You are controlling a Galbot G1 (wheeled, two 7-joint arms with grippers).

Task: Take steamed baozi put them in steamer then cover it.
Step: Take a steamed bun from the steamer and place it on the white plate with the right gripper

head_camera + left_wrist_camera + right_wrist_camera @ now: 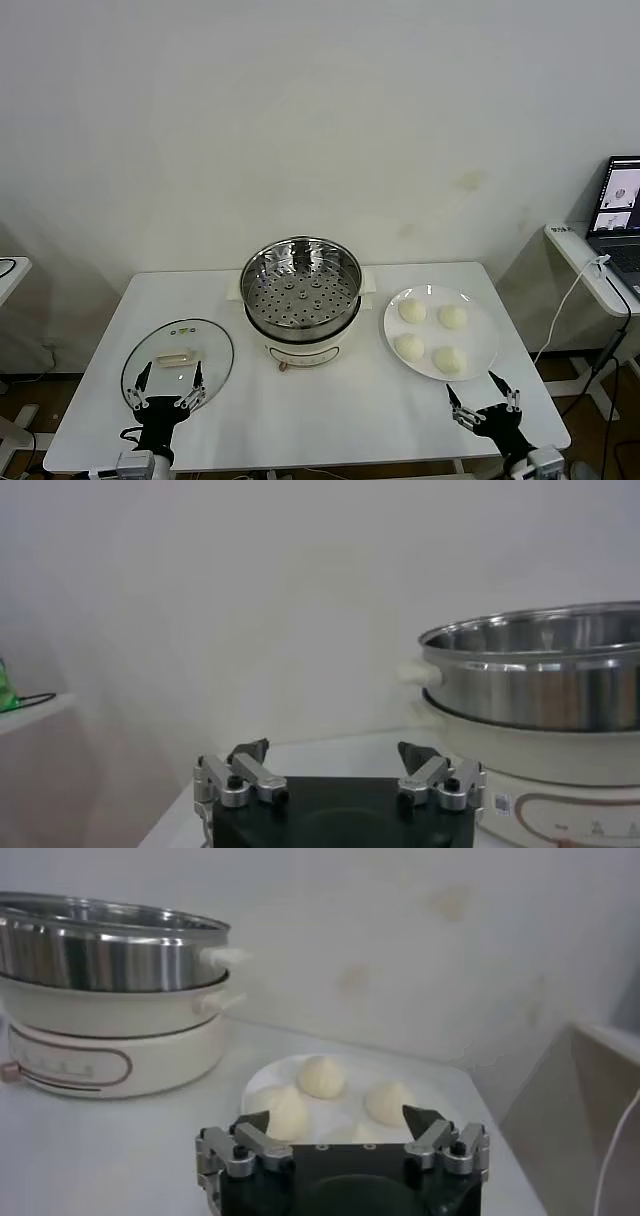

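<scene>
The steamer (300, 290) stands uncovered at the table's back middle, its perforated tray bare; it also shows in the wrist views (540, 680) (110, 948). Several steamed baozi (413, 311) (322, 1076) lie on a white plate (480, 335) (262, 1076) to its right. The cover (178, 352), clear glass with a whitish handle, lies flat at front left. My left gripper (171, 372) (333, 752) hovers open over the cover's near edge, holding nothing. My right gripper (482, 395) (337, 1120) stands open just in front of the plate, holding nothing.
The white table (330, 410) ends close in front of both grippers. A side desk with a laptop (622, 210) and a hanging cable (570, 300) stands at the right. Another small table (10, 270) sits at the far left. A wall is behind.
</scene>
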